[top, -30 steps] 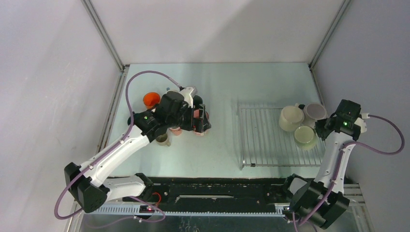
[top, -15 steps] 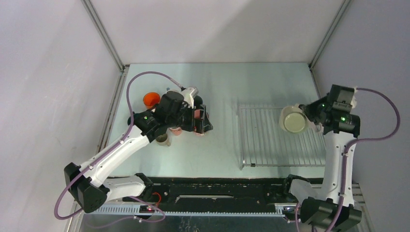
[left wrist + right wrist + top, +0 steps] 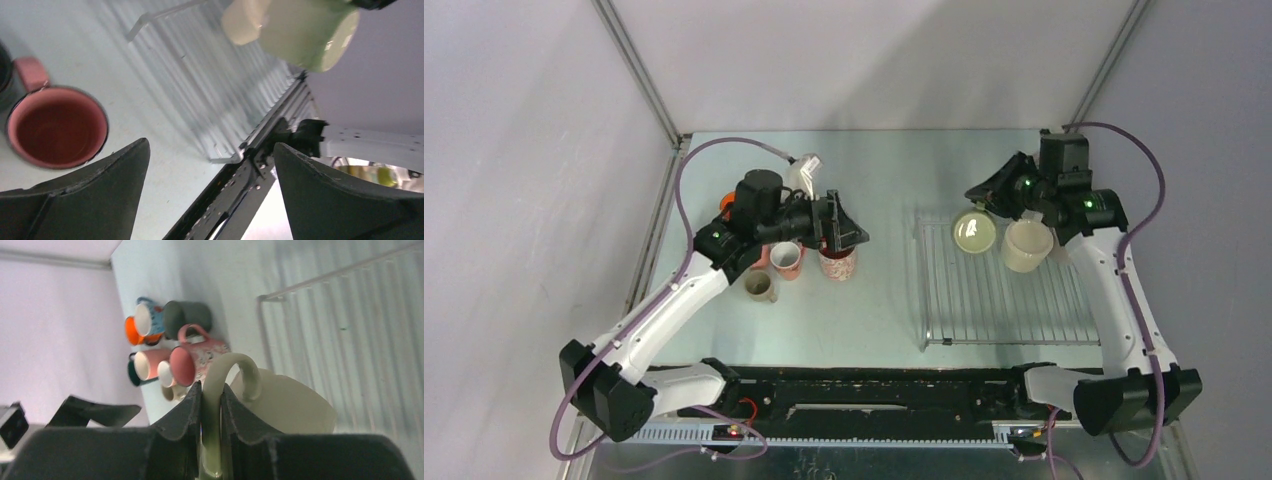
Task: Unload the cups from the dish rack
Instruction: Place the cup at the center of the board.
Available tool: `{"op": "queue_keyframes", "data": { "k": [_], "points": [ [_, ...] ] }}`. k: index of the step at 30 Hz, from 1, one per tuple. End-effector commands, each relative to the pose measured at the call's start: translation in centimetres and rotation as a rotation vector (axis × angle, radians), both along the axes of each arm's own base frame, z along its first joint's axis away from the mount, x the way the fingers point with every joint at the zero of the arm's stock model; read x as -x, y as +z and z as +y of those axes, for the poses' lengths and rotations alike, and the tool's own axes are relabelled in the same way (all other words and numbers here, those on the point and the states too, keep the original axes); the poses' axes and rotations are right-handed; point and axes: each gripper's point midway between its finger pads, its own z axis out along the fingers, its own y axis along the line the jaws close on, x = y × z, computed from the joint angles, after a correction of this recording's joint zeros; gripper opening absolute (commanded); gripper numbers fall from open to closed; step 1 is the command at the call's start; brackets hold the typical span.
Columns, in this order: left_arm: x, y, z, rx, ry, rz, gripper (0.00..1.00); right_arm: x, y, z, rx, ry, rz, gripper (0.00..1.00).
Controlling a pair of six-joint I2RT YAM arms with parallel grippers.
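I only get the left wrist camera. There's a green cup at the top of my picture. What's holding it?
Observer: The right hand pinches the green cup by its handle.
Operator: I see a pink cup below me. Are there more?
Observer: Yes, several more stand to its left, one an orange cup.
Operator: Anything near my arm?
Observer: A little beige cup sits on the table beside the left arm.
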Motion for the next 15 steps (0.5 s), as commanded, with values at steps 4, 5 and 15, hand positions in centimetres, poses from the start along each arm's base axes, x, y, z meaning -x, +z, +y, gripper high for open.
{"op": "queue_keyframes", "data": {
  "k": [4, 5, 15],
  "points": [
    [-0.6, 6.6, -2.7, 0.32, -0.127, -0.094, 1.0, -0.5, 8.1, 6.9, -0.179, 0.329, -0.247, 0.0],
    [-0.5, 7.2, -2.9, 0.348, -0.143, -0.099, 1.0, -0.3, 8.5, 7.5, -0.209, 0.363, -0.254, 0.0],
    [-1.3, 8.4, -4.4, 0.488, -0.18, -0.099, 1.0, 0.5, 13.2, 12.5, -0.427, 0.575, -0.295, 0.0]
  ]
}}
